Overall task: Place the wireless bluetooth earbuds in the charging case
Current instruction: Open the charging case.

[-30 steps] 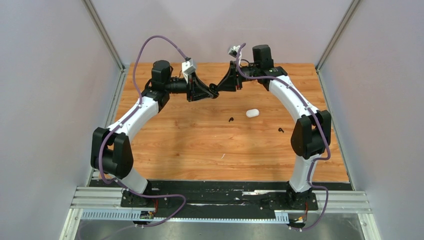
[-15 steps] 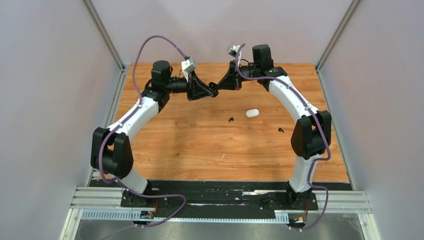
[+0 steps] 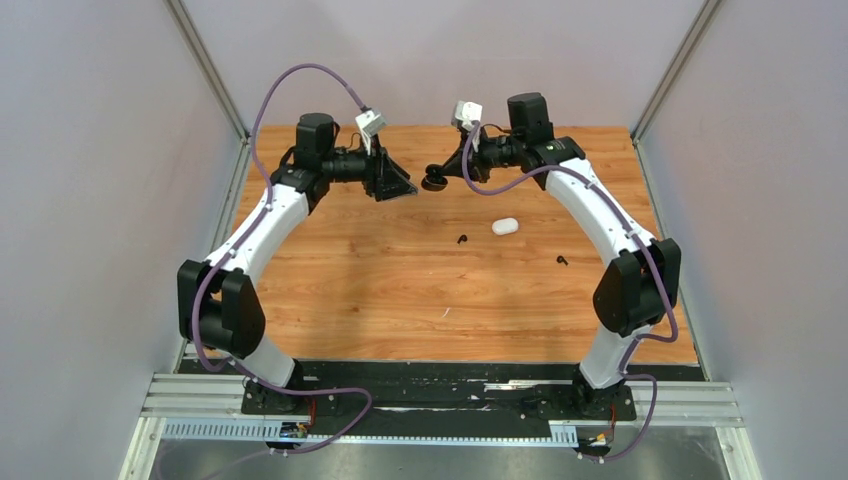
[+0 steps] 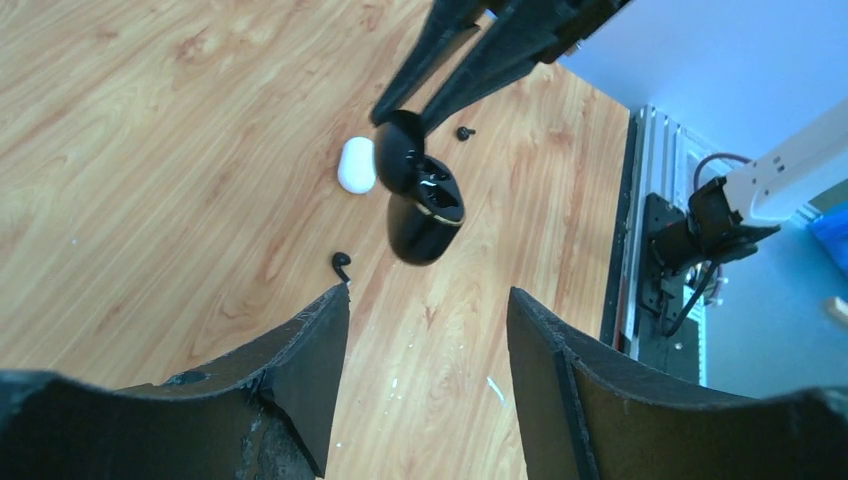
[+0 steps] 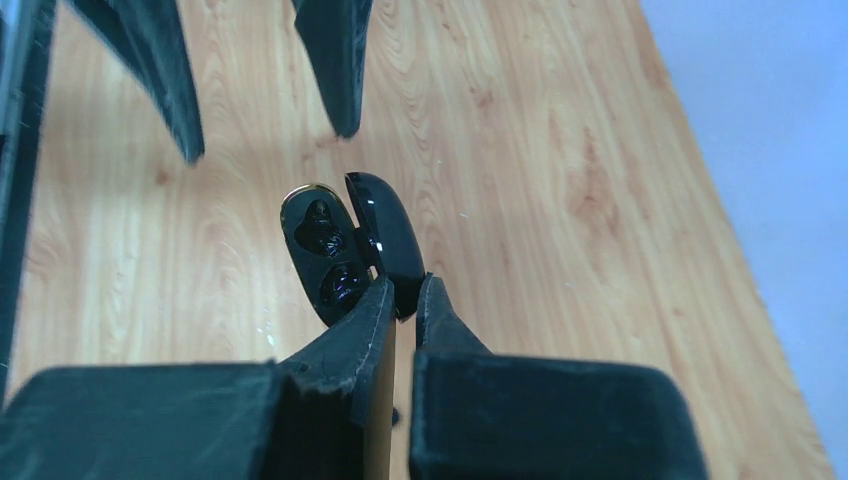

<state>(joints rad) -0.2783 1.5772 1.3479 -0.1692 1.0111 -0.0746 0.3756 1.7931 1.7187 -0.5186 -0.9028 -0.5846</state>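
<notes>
My right gripper (image 3: 440,172) is shut on the lid of an open black charging case (image 3: 434,184) and holds it above the table at the back middle. In the right wrist view the case (image 5: 325,250) shows two dark glossy wells, with the gripper (image 5: 407,288) pinching its lid. My left gripper (image 3: 408,188) is open and empty just left of the case; in its own view it (image 4: 428,295) faces the hanging case (image 4: 425,210). Two black earbuds (image 3: 462,239) (image 3: 561,261) lie on the wood. The white earbuds are not clearly seen.
A closed white case (image 3: 505,226) lies right of centre, also in the left wrist view (image 4: 357,165). A thin white speck (image 3: 447,312) lies toward the near edge. Grey walls with metal posts close in the table on the left, right and back.
The two grippers were together at the black case. The left gripper has let go, opened and drawn back to the left. The right gripper keeps the case, now open.
</notes>
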